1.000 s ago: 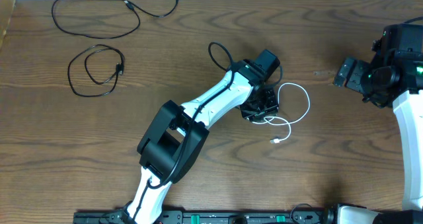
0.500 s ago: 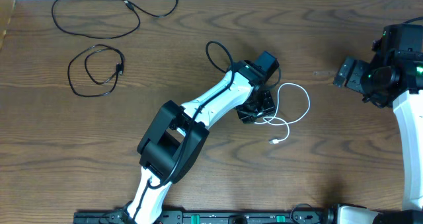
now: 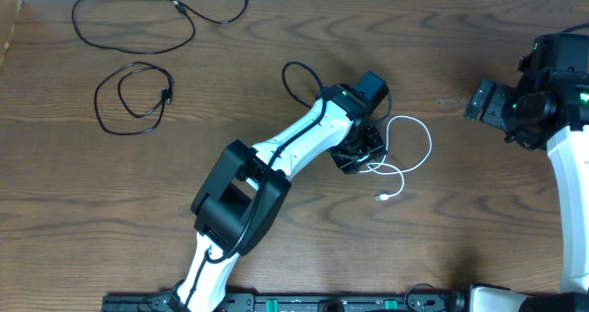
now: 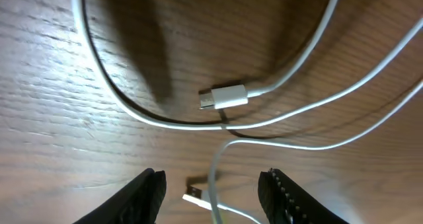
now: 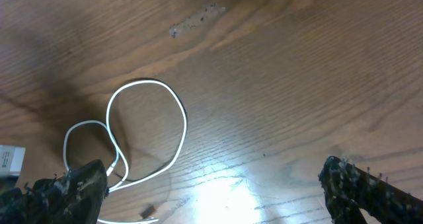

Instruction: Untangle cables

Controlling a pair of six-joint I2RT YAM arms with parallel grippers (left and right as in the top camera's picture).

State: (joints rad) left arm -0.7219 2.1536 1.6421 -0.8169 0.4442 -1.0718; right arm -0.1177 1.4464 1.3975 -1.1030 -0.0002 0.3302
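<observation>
The longer black cable (image 3: 179, 8) lies in a wide open loop by the worktop's (image 3: 479, 238) far left corner. The shorter black cable (image 3: 167, 95) is coiled in overlapping loops just nearer, close to the left edge. Well apart from both, the white cable (image 3: 429, 148) sprawls mid-worktop in loops crossing themselves, one white plug (image 4: 225, 96) lying flat.

White arm links (image 3: 311, 139) w/ blk joints (image 3: 241, 197), blk cable (image 3: 299, 135); green LED (image 3: 502, 98) on R.

- Overhead: bright, even light, sharp throughout, only faint shadows.
- Left wrist: dark shadow across the table (image 4: 53, 118) up top, glare lower right; white cable (image 4: 228, 96) crisp.
- Right wrist: white glare patch low centre; bottom corners blurred.
</observation>
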